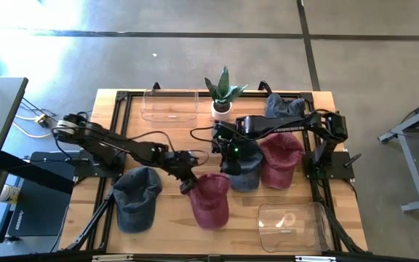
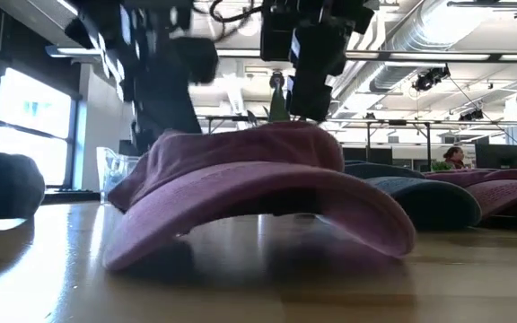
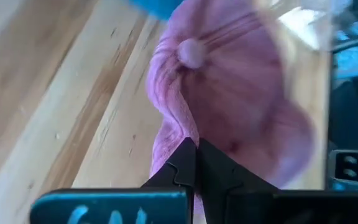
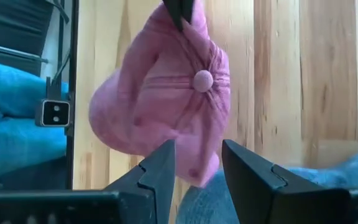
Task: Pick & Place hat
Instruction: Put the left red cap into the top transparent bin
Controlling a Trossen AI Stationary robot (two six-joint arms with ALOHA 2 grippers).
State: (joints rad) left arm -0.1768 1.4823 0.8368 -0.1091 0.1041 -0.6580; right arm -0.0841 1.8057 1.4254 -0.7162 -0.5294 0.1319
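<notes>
Left gripper (image 3: pixel 196 149) pinches the maroon hat (image 1: pixel 211 198) at its back edge, lower centre of the counter (image 1: pixel 86 193). Right gripper (image 4: pixel 197 158) hangs over it, part open, holding nothing. Partly readable writing on the right arm.

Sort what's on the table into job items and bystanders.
Job:
- maroon cap, pinched at its edge by the left end effector
- right end effector, above the caps

Lying about:
- blue cap
- second maroon cap
- potted plant
- clear bins

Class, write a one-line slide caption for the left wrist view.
Left gripper shut on the edge of the pink cap lying on the wooden table.
</notes>
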